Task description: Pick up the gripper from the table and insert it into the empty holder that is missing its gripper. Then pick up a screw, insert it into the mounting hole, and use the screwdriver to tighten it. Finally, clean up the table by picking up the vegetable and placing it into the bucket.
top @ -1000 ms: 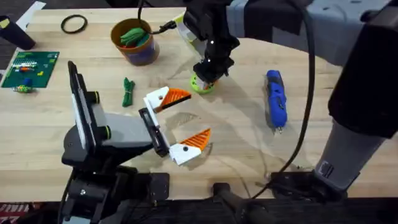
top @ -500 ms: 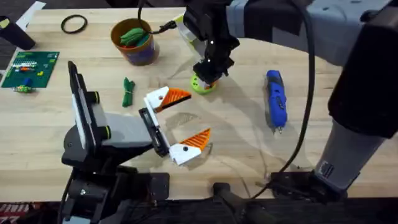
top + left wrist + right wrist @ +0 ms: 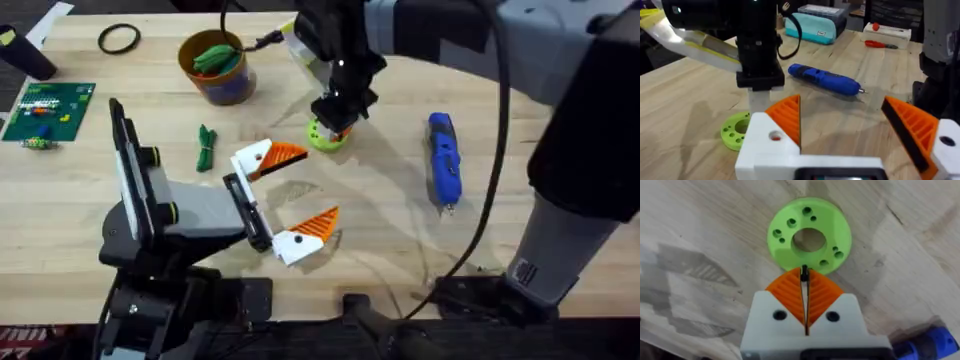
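Observation:
My right gripper (image 3: pixel 334 118) hangs just over the lime-green disc with holes (image 3: pixel 325 137), (image 3: pixel 809 235), shut on a thin dark screw (image 3: pixel 804 273) at the disc's near rim. The left gripper (image 3: pixel 298 195) stands open and empty near the table's middle, its orange pads (image 3: pixel 788 117) wide apart. To the right lies the blue screwdriver (image 3: pixel 443 160), (image 3: pixel 824 79). The dark green vegetable (image 3: pixel 206 147) rests left of the left gripper. At the back stands the bucket (image 3: pixel 233 88) with green pieces inside. The loose gripper is in its holder on the left gripper.
A green circuit board (image 3: pixel 48 108) and a black ring (image 3: pixel 118 38) lie at the back left. A teal case (image 3: pixel 817 27) and a red tool (image 3: pixel 880 44) sit beyond the screwdriver. Bare wood lies at the front right.
The right gripper has shut over the disc. The left arm and the other things have not moved.

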Available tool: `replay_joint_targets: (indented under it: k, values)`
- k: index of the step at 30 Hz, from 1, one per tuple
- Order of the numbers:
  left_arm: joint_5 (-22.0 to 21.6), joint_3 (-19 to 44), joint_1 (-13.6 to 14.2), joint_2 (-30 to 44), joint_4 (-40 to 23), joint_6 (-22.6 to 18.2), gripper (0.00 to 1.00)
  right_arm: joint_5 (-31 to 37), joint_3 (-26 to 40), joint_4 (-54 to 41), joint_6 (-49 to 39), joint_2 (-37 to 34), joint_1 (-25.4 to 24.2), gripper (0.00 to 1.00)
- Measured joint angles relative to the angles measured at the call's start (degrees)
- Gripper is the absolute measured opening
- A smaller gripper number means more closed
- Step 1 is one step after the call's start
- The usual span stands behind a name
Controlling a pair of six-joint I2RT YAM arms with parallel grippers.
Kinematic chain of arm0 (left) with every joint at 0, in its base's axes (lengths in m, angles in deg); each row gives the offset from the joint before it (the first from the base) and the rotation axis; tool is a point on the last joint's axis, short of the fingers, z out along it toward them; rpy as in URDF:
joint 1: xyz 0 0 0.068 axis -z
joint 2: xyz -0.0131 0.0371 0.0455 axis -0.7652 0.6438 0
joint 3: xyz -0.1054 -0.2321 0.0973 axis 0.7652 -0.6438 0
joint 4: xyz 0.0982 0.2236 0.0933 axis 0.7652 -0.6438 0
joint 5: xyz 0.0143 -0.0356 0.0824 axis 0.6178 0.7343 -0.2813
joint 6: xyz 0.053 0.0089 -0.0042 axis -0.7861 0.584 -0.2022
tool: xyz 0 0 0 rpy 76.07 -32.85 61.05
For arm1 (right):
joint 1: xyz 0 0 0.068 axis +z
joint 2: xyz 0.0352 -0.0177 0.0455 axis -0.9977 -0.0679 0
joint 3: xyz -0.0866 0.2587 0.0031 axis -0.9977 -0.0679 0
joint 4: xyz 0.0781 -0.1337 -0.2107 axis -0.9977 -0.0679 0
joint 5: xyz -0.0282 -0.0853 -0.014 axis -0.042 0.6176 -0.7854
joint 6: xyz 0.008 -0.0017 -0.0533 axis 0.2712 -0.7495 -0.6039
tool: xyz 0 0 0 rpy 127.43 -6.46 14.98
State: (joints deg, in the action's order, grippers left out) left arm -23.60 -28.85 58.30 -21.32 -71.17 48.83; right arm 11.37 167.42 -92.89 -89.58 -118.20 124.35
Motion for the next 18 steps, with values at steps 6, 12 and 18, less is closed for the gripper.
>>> replay_joint_targets:
  k: [6,12,18]
  values:
    - [0.0,0.0,0.0,0.0,0.0,0.0,0.987,0.0,6.8,-4.9,0.0,0.2,-0.1,0.003]
    - [0.0,0.0,0.0,0.0,0.0,0.0,0.987,0.0,13.9,-9.6,0.0,1.5,-0.7,0.003]
    - [0.0,0.0,0.0,0.0,0.0,0.0,0.987,0.0,20.3,-14.2,-0.4,3.7,-1.8,0.003]
